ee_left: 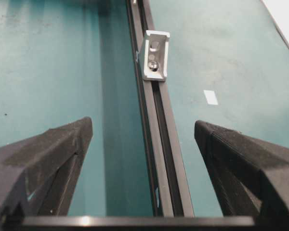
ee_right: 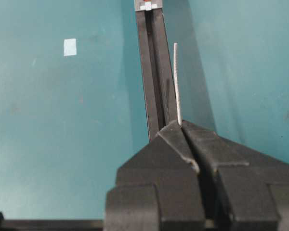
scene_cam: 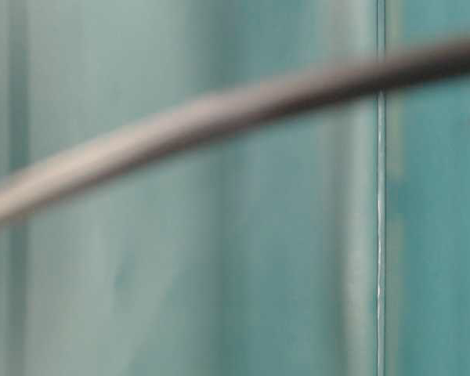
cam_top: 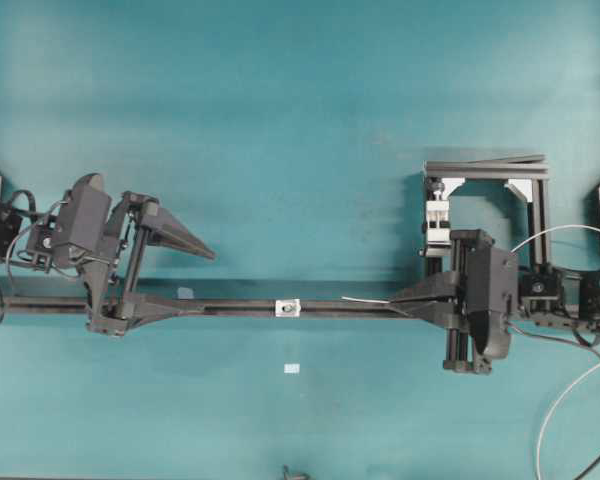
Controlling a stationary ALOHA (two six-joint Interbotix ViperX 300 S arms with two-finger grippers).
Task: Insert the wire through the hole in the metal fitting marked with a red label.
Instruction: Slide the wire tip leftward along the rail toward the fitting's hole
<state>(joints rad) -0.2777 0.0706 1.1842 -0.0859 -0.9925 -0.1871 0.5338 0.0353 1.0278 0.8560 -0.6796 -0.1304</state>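
The right gripper [ee_right: 181, 126] is clamped on the wire [ee_right: 176, 82], aiming it along the black rail [cam_top: 240, 306] toward the metal fitting [cam_top: 288, 308], probably slightly off-line, while the left gripper [ee_left: 143, 132], jaws apart, straddles the rail, without touching it.

Thin silver wire [ee_right: 177, 79] pointing along the rail toward the small silvery metal fitting [cam_top: 288, 308], short of it
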